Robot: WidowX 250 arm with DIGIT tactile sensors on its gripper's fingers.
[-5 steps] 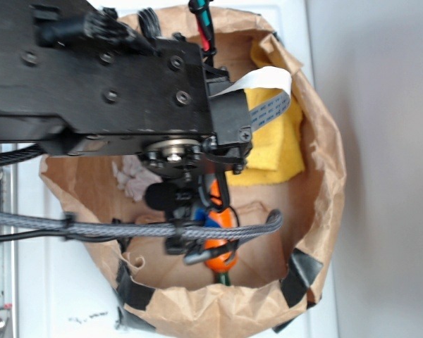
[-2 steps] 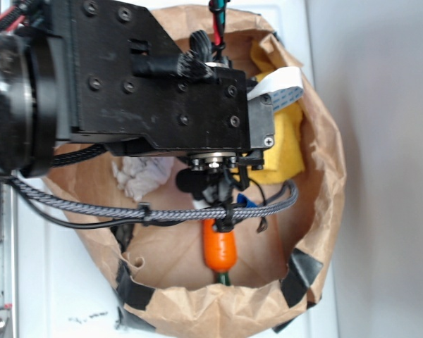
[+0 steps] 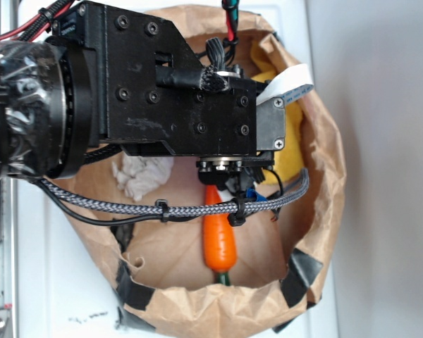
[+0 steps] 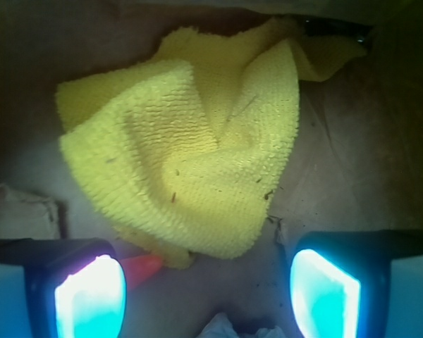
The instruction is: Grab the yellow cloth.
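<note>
The yellow cloth (image 4: 190, 162) lies crumpled in soft folds on the floor of the brown paper bag (image 3: 324, 176). In the wrist view it fills the middle, just ahead of my gripper (image 4: 208, 292). The jaws stand wide apart with nothing between them, and the cloth's near edge lies just beyond the fingertips. In the exterior view the arm covers most of the yellow cloth (image 3: 290, 151); only a strip shows at the right. The gripper's fingers are hidden there under the arm.
An orange carrot (image 3: 219, 236) lies in the bag, its tip (image 4: 142, 266) by my left finger. A grey-white paper wad (image 3: 139, 176) sits at the left inside the bag. The bag's walls rise all round. A braided cable (image 3: 176, 209) crosses the bag.
The arm has moved to the right, toward the yellow cloth. It has left the carrot, which now shows in full, and covers more of the cloth.
</note>
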